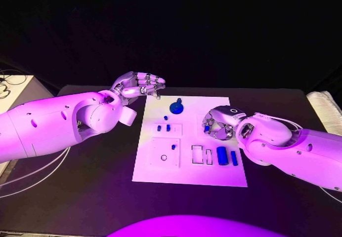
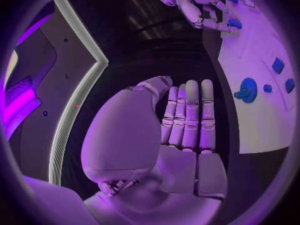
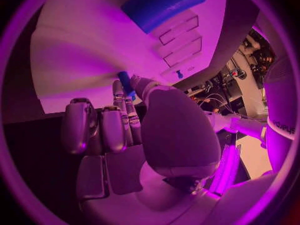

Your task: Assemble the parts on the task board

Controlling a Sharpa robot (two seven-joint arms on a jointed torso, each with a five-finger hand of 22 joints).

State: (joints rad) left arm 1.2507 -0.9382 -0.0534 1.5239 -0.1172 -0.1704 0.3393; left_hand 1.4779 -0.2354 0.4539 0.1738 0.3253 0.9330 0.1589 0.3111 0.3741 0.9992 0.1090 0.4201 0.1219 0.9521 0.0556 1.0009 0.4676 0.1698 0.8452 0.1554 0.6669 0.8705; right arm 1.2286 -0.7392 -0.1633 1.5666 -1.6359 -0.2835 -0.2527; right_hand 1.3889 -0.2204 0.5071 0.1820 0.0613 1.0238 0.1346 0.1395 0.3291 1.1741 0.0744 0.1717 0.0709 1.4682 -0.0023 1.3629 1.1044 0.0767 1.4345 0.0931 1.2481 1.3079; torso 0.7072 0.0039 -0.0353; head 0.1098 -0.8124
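Note:
The white task board [image 1: 189,173] lies mid-table. My right hand [image 1: 221,123] hovers over the board's right half and pinches a small blue part [image 3: 127,83] between thumb and finger; the same part [image 2: 234,23] shows in the left wrist view. My left hand [image 1: 139,85] hangs at the board's far left corner, fingers [image 2: 189,116] straight and side by side, holding nothing. A round blue part [image 1: 175,105] sits near the far edge. Two small blue blocks [image 1: 164,128] stand left of centre. A blue cylinder [image 1: 222,156] and a blue bar [image 1: 234,158] lie beside two vacant slots [image 1: 201,154].
A square plate with a small ring [image 1: 164,158] takes the board's near left. A pale ribbed object [image 1: 326,106] sits at the table's right edge. A white surface with cables [image 1: 14,89] stands off the left side.

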